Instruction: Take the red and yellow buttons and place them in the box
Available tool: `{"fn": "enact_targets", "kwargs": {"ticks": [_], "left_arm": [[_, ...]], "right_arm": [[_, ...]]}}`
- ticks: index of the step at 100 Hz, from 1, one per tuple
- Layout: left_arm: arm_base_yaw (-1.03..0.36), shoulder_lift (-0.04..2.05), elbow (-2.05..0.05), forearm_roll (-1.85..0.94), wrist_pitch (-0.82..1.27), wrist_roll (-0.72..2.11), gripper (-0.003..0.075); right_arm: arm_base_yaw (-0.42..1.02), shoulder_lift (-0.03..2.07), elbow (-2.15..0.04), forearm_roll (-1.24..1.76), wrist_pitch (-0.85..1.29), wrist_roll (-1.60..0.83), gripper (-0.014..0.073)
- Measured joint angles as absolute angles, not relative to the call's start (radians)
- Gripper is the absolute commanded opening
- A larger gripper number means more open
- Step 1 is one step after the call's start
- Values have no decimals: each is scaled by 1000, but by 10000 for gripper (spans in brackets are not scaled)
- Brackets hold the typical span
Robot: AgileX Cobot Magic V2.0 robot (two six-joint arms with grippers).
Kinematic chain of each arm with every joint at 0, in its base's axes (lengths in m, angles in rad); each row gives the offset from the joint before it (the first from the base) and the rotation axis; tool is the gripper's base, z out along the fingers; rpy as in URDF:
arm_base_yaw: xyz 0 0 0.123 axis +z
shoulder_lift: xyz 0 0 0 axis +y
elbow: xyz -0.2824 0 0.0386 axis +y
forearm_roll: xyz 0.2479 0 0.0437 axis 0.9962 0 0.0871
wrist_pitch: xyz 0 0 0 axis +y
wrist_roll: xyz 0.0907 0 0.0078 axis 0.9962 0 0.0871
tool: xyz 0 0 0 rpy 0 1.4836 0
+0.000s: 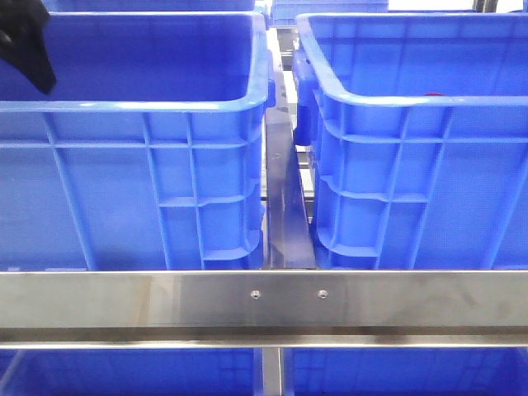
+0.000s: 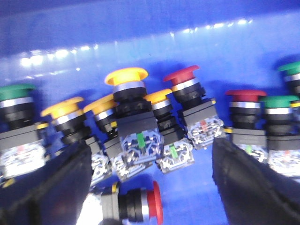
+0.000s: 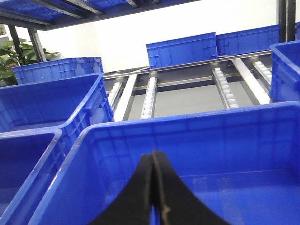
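Steel rail (image 1: 264, 301): it is being seen closest in the front view, running across and hiding the bottoms of the two big blue crates behind it.
Left crate (image 1: 132, 198): its ribbed wall is being shown, but its floor is being hidden by its own rim.
Box (image 1: 421, 181): the right crate is being cut off at the side of the front view; a tiny red sliver (image 1: 434, 94) is just being seen over its rim and is too small to make out.
Left gripper (image 2: 150, 187): it is being held wide open inside a blue crate, with nothing gripped between its two black fingers (image 2: 47, 187); in the front view only a dark tip is being seen at the top corner.
Red button (image 2: 138, 202): it is being seen lying on its side, right between the open fingers, partly cut off at the edge.
Yellow button (image 2: 126, 76): it is being seen lying on its side just past the red one, in a blurry, crowded row of yellow, red and green buttons.
Right gripper (image 3: 154, 187): its black fingers are being pressed together with nothing between them, over a blue crate whose floor looks bare.
Far crates (image 3: 183, 47): more blue crates are being seen beyond the roller tracks.
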State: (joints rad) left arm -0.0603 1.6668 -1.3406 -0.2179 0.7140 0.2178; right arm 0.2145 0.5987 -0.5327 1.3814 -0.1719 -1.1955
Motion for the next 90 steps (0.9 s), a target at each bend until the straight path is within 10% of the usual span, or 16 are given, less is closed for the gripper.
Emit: {"fn": "enact_targets", "kwargs": {"ticks": [77, 90], "left_arm": [[-60, 1842, -1347, -218, 636, 218, 489], [-60, 1842, -1347, -218, 631, 218, 353]], "right_arm": [[215, 599, -533, 1381, -172, -1196, -116], [215, 599, -533, 1381, -172, -1196, -116]]}}
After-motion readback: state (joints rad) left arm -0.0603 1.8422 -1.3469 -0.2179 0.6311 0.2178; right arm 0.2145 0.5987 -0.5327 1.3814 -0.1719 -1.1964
